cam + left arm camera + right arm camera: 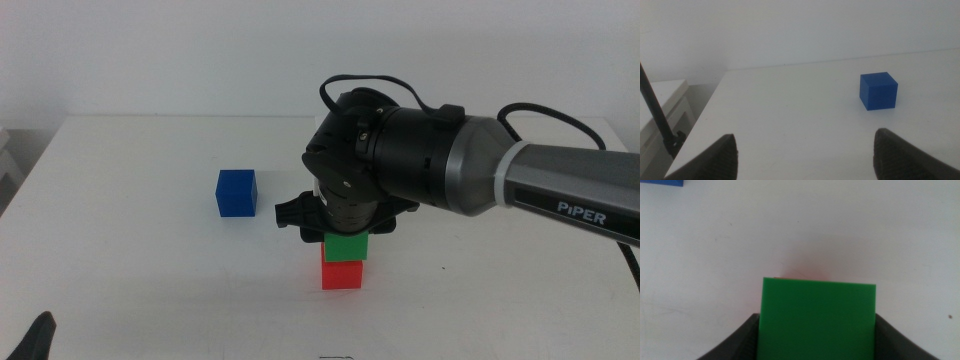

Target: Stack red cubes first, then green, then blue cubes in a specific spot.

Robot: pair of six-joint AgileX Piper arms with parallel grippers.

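The green cube (346, 247) sits on the red cube (343, 274) at the table's front middle. My right gripper (346, 232) comes down from above and is shut on the green cube. In the right wrist view the green cube (817, 315) fills the space between the jaws of the right gripper (817, 337) and hides the red cube below it. The blue cube (236, 192) stands alone on the white table to the left of the stack. It also shows in the left wrist view (878, 91). My left gripper (805, 150) is open and empty, at the front left corner (35, 335).
The white table (150, 260) ends at a wall behind. Its left edge (700, 120) drops off beside a white cabinet. The right arm's thick dark wrist and cable (400, 150) hang over the table's middle, above the stack.
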